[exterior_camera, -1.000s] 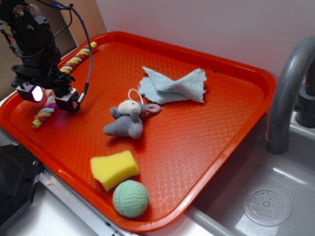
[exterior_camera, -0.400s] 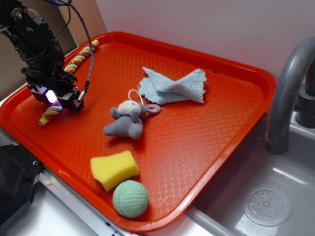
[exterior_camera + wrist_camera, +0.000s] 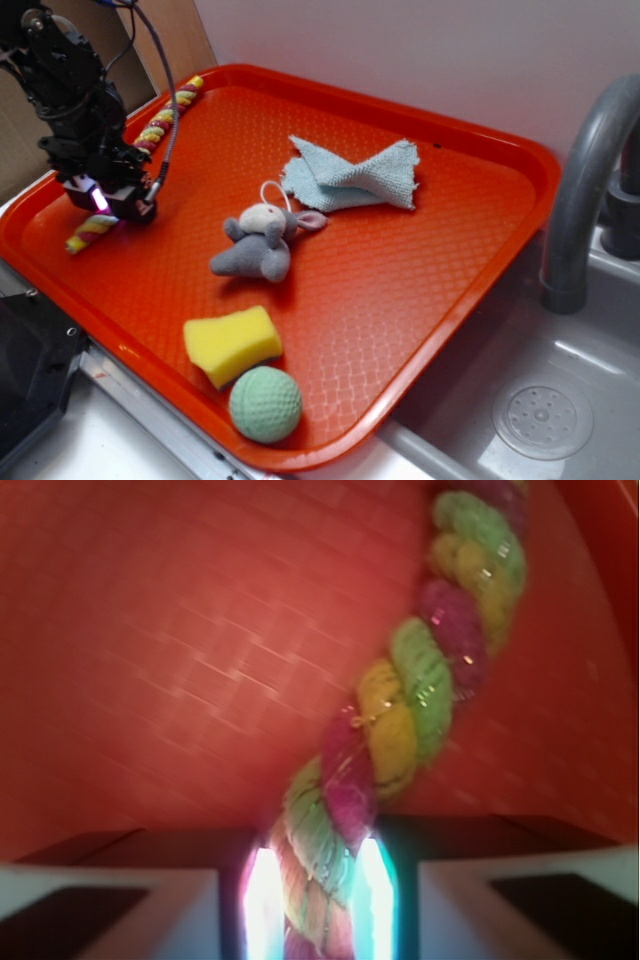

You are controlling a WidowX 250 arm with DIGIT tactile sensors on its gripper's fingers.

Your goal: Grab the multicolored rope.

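The multicolored rope (image 3: 162,120), a twisted cord of yellow, pink and pale green, lies along the left side of the orange tray (image 3: 522,152). My gripper (image 3: 104,203) is down on the rope's near part, and the rope's end (image 3: 86,231) sticks out just below it. In the wrist view the rope (image 3: 400,710) runs from the upper right down between my fingers. Both lit pads (image 3: 262,895) press against its sides, so the gripper (image 3: 315,892) is shut on it.
On the tray are a grey plush mouse (image 3: 256,246), a crumpled pale blue cloth (image 3: 350,172), a yellow sponge (image 3: 232,342) and a green ball (image 3: 265,403). A grey faucet (image 3: 585,180) and sink (image 3: 540,412) stand to the right. The tray's left rim is close beside the gripper.
The gripper came down onto the rope and closed on it. The rope's near end moved left.
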